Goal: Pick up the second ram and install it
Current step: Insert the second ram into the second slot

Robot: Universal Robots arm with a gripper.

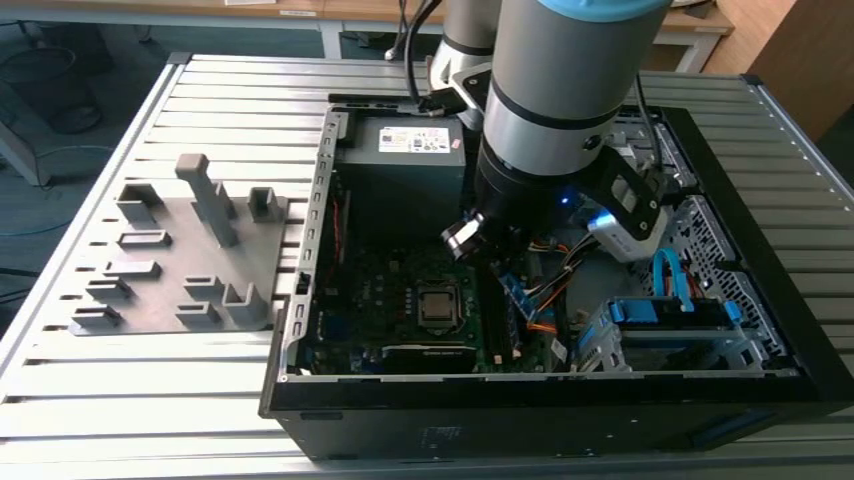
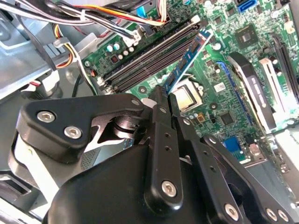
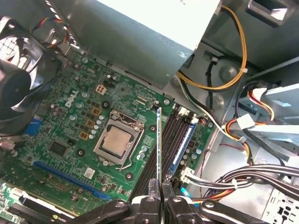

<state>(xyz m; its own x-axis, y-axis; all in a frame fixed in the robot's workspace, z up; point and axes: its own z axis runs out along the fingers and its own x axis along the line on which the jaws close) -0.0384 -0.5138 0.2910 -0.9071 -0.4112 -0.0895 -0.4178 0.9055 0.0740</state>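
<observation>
The gripper (image 3: 160, 186) is pinched narrow on the second ram (image 3: 160, 144), its two black fingers (image 2: 159, 135) clamping one end of the thin board so that the rest juts out past the fingertips. In the first wrist view the stick is seen edge-on, a pale sliver. In the second wrist view its flat side shows, with a blue tint along it.

The stick hangs over the motherboard (image 3: 70, 121), between the CPU socket (image 3: 117, 140) and the bank of dark memory slots (image 2: 149, 56), and runs at an angle to them. It seems to sit just above the board and not in a slot, though the angle makes that hard to judge. One slot on the far side of the bank from the socket shows blue (image 3: 184, 144); whether that is a seated stick or the slot's own colour I cannot tell.

Bundled cables (image 3: 243, 182) lie past the slots, toward the case wall, and a round fan (image 3: 18, 88) sits at the board's edge on the far side of the socket from the slots.

In the exterior view the arm reaches down into the open computer case (image 1: 310, 300), which stands on the slatted table (image 1: 160, 420) toward the exterior view's right. A grey fixture (image 1: 174, 270) with upright blocks lies beside the case, near the table's edge on the exterior view's left.
</observation>
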